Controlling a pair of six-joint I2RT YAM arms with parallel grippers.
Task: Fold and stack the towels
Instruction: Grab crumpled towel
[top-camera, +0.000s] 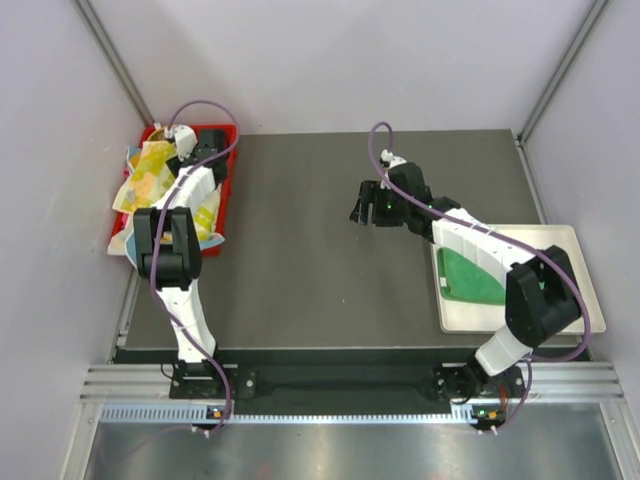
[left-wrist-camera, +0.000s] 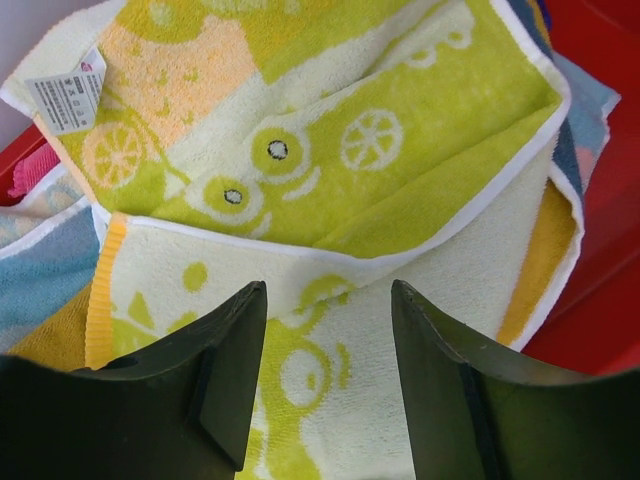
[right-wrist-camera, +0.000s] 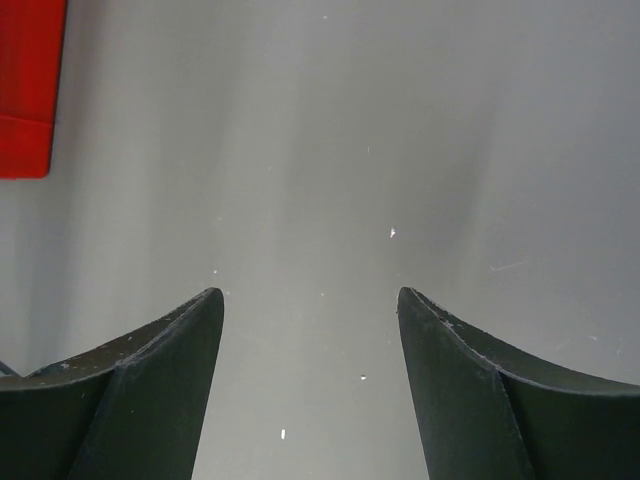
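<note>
Top view: one green towel (top-camera: 470, 275) lies flat on the white tray (top-camera: 585, 300) at right and looks folded, though the right arm covers part of it. So the stack is one deep, I'd say. The other towels (top-camera: 150, 185) sit crumpled in the red bin (top-camera: 228, 185) at upper left, so most folding is left. No count possible, the left arm hides part of the heap. Left claw (top-camera: 183, 137) is down in the bin; right claw (top-camera: 366, 208) hangs over bare desk (top-camera: 300, 270) mid-frame. Left wrist view: left claw (left-wrist-camera: 328, 292) is spread with nothing between the jaws, just over a yellow-green patterned towel (left-wrist-camera: 380, 150), label (left-wrist-camera: 65, 90) at upper left. Blue and orange cloth edges show underneath; can't tell if the tips touch fabric. Right wrist view: right claw (right-wrist-camera: 310, 295) is spread and empty over the desk (right-wrist-camera: 420, 150), with a corner of the bin (right-wrist-camera: 25, 90) cut off at upper left.
</note>
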